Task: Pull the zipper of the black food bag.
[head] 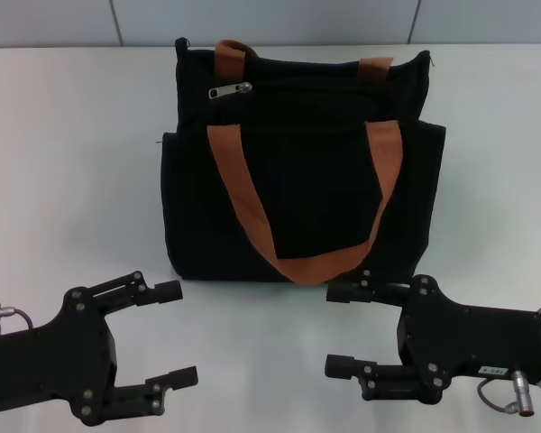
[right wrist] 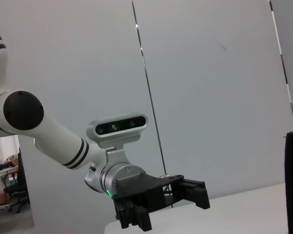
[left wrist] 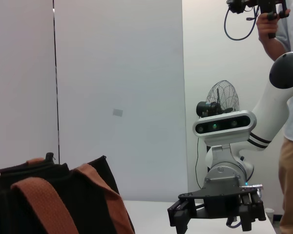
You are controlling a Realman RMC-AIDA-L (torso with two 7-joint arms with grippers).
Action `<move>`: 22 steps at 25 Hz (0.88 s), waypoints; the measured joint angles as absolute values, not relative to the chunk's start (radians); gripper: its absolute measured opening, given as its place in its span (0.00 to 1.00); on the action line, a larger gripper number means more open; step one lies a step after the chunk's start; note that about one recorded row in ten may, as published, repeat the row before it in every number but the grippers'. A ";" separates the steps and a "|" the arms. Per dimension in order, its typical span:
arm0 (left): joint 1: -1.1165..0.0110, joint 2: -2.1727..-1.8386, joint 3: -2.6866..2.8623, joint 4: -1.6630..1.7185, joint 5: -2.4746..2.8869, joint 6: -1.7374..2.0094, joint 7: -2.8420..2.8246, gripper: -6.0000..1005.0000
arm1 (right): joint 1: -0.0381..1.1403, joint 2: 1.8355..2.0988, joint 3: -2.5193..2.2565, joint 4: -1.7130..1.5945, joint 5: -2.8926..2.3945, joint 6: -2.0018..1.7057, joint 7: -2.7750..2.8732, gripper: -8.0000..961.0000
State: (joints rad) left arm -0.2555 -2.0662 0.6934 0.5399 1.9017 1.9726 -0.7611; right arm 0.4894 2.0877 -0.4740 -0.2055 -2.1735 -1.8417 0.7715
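Observation:
The black food bag stands upright on the white table, with two orange-brown strap handles and a front pocket panel. The silver zipper pull lies at the left end of the zip line near the bag's top edge. My left gripper is open and empty, low at the front left, in front of the bag. My right gripper is open and empty at the front right, its upper finger close to the bag's bottom edge. The left wrist view shows the bag's top and the right gripper.
The white table extends on both sides of the bag. A pale wall runs behind it. In the left wrist view a person stands at the far side beside a fan. The right wrist view shows the left arm's gripper.

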 joint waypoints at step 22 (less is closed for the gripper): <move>-0.312 -2.069 0.458 0.411 1.667 1.828 -0.799 0.79 | 0.500 2.088 -0.466 -0.129 -2.174 -1.833 0.700 0.78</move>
